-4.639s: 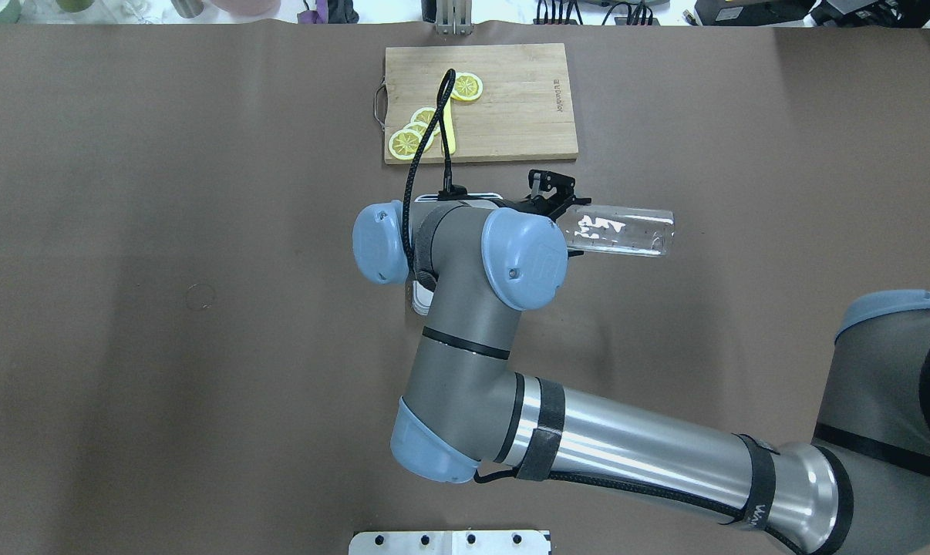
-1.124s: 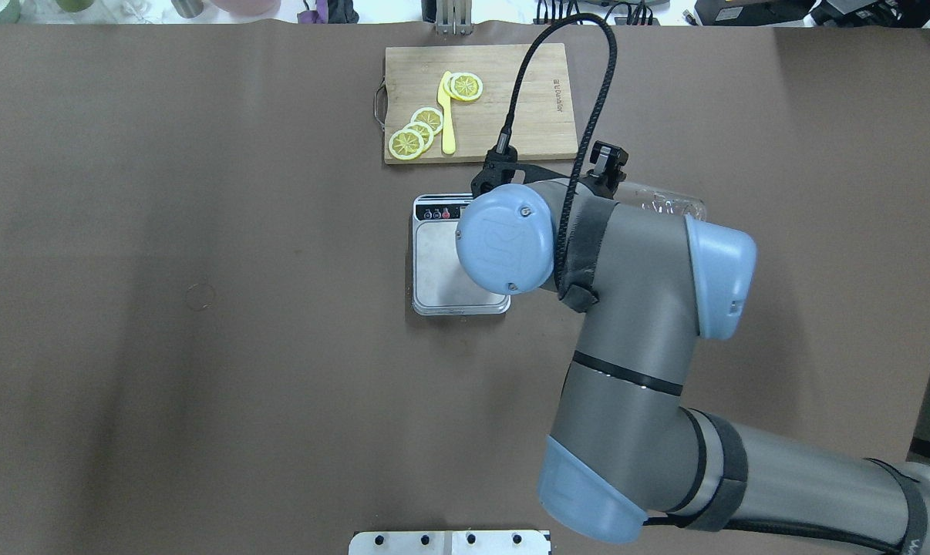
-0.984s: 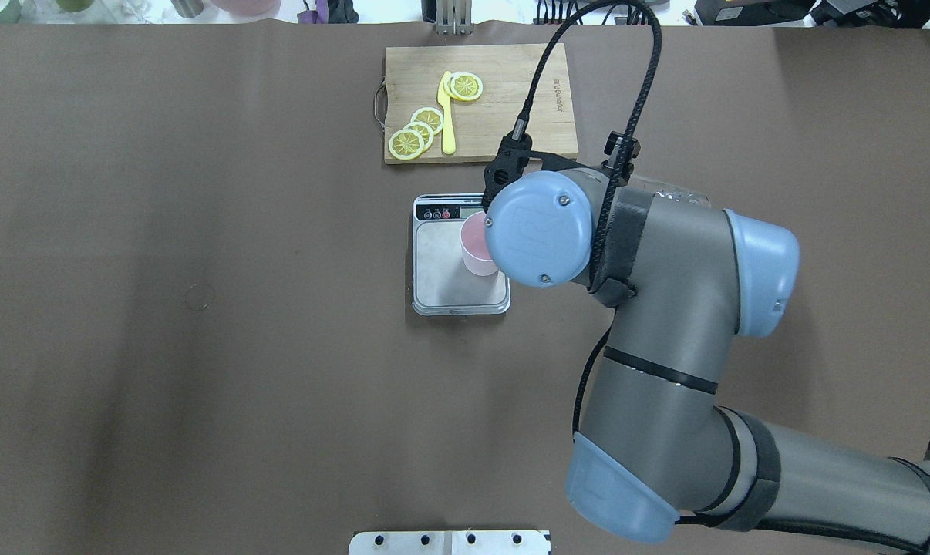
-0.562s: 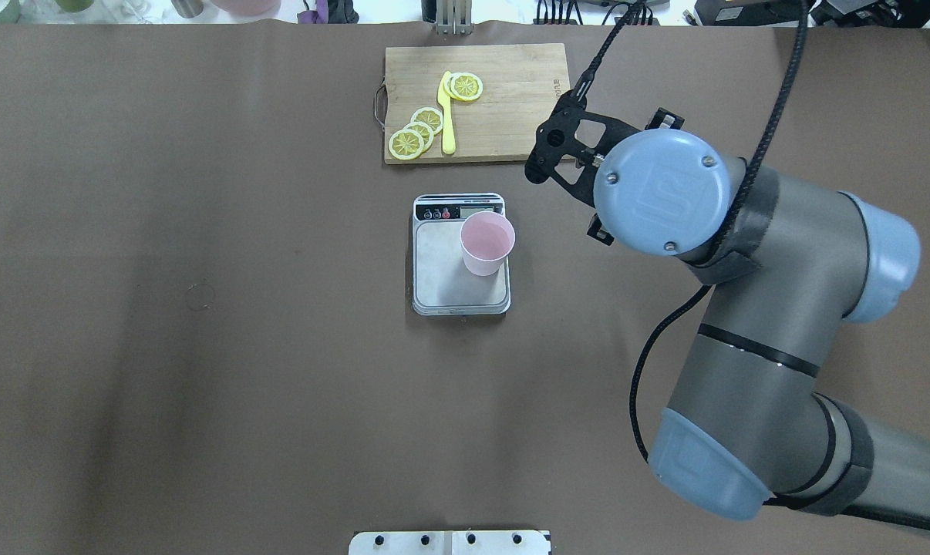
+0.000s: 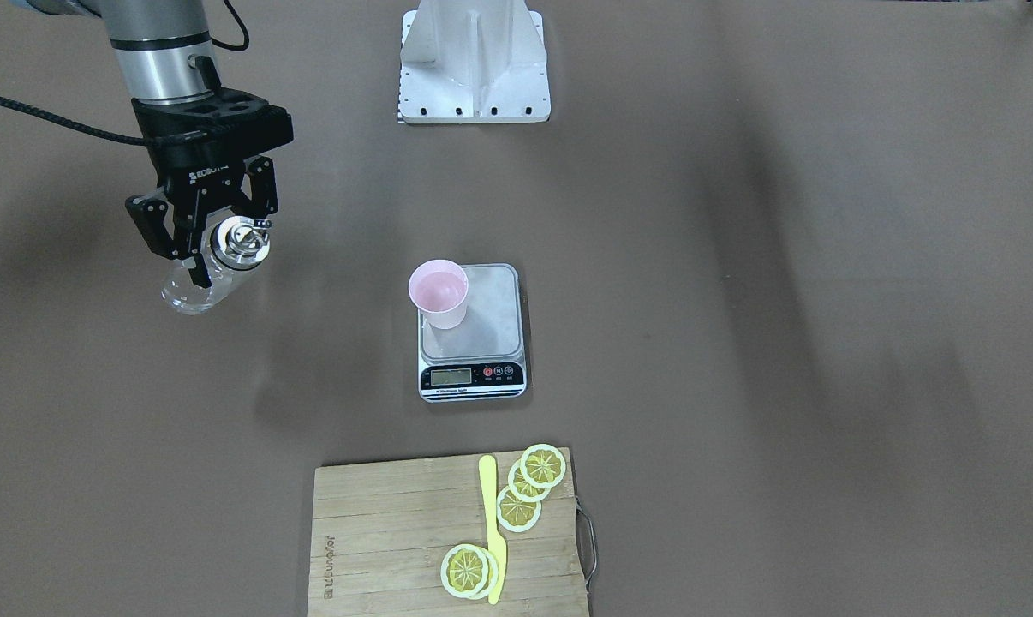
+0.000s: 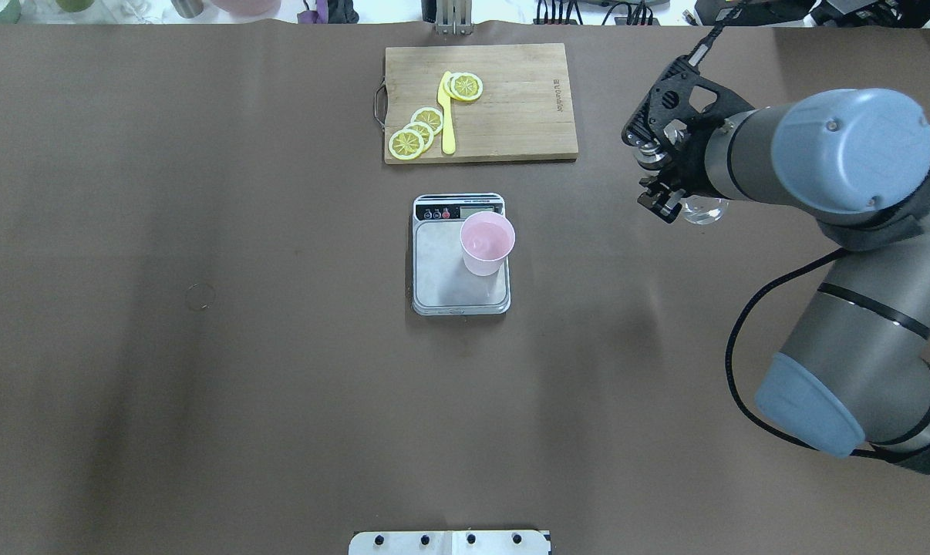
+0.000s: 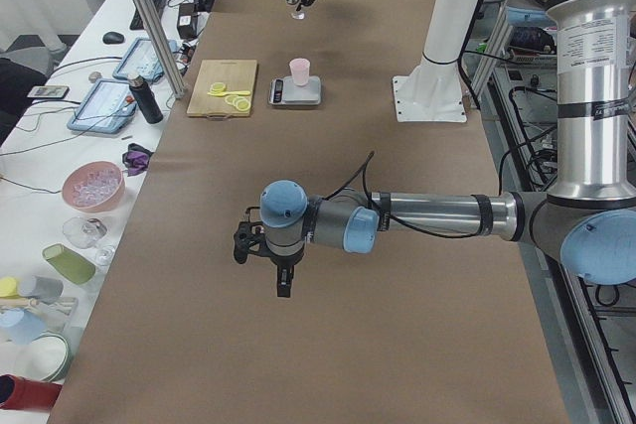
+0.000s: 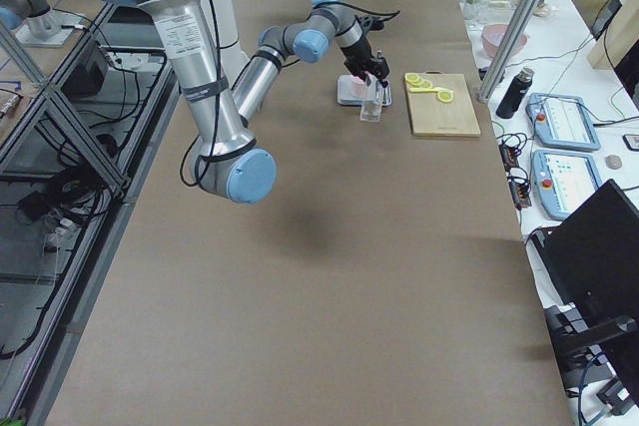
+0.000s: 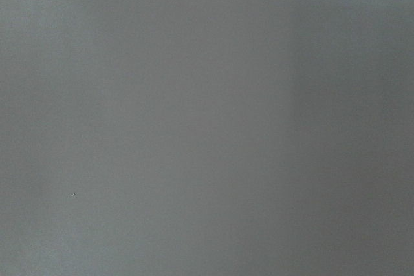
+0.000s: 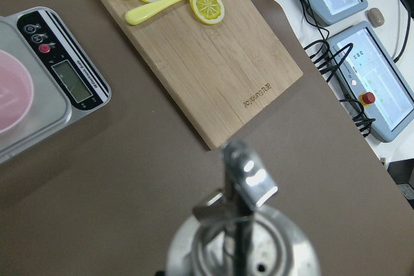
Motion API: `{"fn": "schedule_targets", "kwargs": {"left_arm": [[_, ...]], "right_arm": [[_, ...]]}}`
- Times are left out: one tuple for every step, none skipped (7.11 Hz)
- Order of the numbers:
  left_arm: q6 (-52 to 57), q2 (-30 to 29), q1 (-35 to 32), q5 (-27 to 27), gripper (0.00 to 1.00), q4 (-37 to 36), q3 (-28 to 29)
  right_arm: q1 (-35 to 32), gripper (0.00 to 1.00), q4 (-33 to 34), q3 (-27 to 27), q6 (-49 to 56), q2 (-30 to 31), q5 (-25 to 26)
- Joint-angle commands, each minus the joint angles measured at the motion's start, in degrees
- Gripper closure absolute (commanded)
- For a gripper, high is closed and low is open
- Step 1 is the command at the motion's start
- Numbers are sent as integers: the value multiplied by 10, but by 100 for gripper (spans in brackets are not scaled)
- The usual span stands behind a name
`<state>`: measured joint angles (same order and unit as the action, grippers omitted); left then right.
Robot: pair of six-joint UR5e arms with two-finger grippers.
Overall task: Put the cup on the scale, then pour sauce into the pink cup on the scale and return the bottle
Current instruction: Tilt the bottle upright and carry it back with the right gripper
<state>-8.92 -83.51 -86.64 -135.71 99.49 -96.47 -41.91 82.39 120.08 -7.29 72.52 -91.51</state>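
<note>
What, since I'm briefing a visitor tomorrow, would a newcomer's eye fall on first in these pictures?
Probably the pink cup, standing on the scale mid-table, toward one corner of its platform. Next, the right gripper off to the robot's right, closed on the neck of a clear bottle. Past the scale, lemon slices and a yellow knife lie on a wooden cutting board.

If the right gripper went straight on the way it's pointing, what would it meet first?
The right gripper points down, shut on the slim transparent glass bottle. Below is only the brown table cover; the bottle's base would probably reach it first, though the gap is unclear.
</note>
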Motion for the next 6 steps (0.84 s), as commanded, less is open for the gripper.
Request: {"fn": "schedule_targets", "kwargs": {"left_arm": [[0,-2,-1,0,1,1,-1],[0,-6,-1,0,1,1,-1],[0,-8,-1,-1,1,0,-2],[-2,-8,-1,0,1,1,-1],[-2,-10,-1,1,1,1,-2],[-3,-10,-1,2,1,0,-1]], "right_arm": [[-39,100,-164,-7,-13,98,-67],[-50,100,-215,-8,-15,131,-87],[-61,100,-259,-20,-18,150,-102],[-76,100,-327,-55,-23,166,-129],[-89,100,-432,-110,-44,176,-155],[-117,100,-522,-165,-57,178,-198]]}}
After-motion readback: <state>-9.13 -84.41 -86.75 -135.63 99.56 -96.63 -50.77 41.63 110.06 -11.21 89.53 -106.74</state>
